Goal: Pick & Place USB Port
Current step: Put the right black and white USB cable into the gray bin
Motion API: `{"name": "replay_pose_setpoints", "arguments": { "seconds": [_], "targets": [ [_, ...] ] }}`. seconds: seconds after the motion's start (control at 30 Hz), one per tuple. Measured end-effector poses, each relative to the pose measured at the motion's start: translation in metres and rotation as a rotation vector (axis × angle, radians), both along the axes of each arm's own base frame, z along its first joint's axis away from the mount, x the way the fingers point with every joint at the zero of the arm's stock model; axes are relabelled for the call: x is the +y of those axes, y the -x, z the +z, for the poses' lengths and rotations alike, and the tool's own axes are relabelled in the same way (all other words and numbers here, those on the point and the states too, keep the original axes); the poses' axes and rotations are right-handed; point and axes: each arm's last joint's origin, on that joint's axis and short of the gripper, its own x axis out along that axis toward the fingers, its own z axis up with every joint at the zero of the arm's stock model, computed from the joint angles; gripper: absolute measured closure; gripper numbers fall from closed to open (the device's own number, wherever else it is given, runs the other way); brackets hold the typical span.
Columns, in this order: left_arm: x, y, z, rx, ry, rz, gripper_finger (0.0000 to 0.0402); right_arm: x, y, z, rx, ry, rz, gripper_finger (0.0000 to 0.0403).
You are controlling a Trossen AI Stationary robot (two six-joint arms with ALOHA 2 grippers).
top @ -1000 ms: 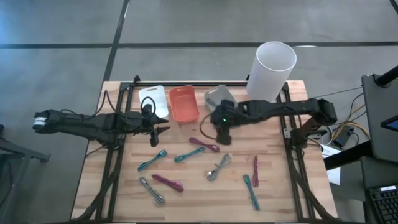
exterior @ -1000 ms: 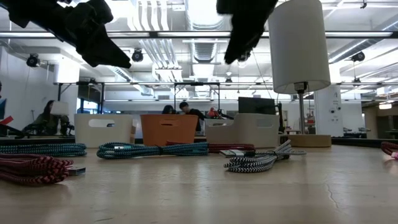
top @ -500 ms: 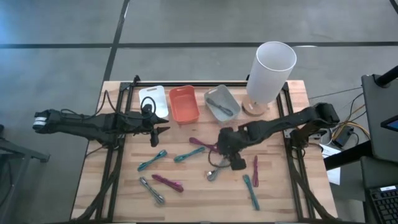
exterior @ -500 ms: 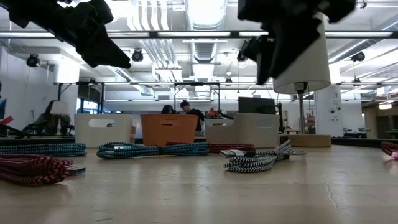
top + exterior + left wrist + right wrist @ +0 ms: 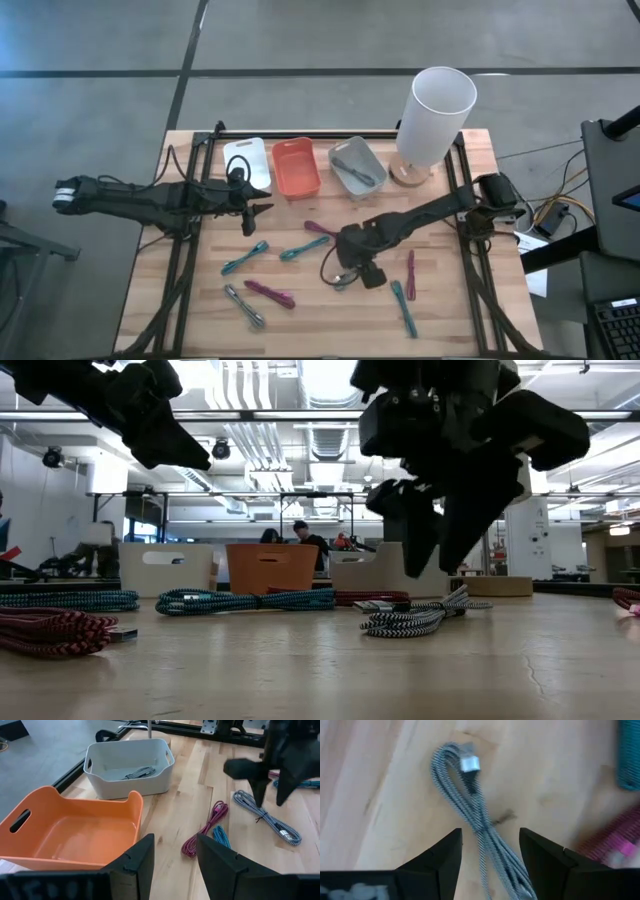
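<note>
A grey-and-white braided USB cable (image 5: pixel 340 276) lies coiled flat on the wooden table, and it also shows in the low view (image 5: pixel 415 618). My right gripper (image 5: pixel 352 266) hangs just above it, open and pointing down. In the right wrist view its fingers (image 5: pixel 490 855) stand on either side of the cable (image 5: pixel 472 810) without touching it. The low view shows the right gripper's fingertips (image 5: pixel 430 555) clear of the cable. My left gripper (image 5: pixel 255 214) waits open (image 5: pixel 175 850) near the orange bin (image 5: pixel 296 166).
Several other coiled cables lie around: three teal (image 5: pixel 305 247), three magenta (image 5: pixel 410 272) and one grey. A white bin (image 5: pixel 247 160), the orange bin and a grey bin (image 5: pixel 356 166) holding a grey cable stand along the far edge. A tall white cylinder (image 5: pixel 436 110) stands far right.
My right gripper has travelled from beside the grey bin toward the table's near edge, then slightly left and down. It now hangs low over the grey-and-white cable. The cables on the table have stayed in place.
</note>
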Motion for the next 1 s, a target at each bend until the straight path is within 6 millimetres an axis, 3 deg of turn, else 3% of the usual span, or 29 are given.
{"name": "replay_pose_setpoints", "arguments": {
  "seconds": [0.3,0.47,0.77,1.0],
  "targets": [
    [0.000,0.000,0.000,0.001,0.000,0.000,0.0254,0.005,-0.009,-0.028,0.053,0.009,0.065,0.0210],
    [0.000,0.000,0.000,0.002,-0.001,0.000,0.0254,0.005,-0.010,-0.035,0.064,0.024,0.088,0.0232],
    [0.000,0.000,0.000,0.002,-0.001,0.000,0.0254,0.004,-0.010,-0.023,0.034,0.013,0.068,0.0337],
    [0.000,0.000,-0.003,0.011,-0.001,0.000,0.0254,0.003,-0.005,0.011,-0.028,-0.027,-0.004,0.0385]
  ]
}}
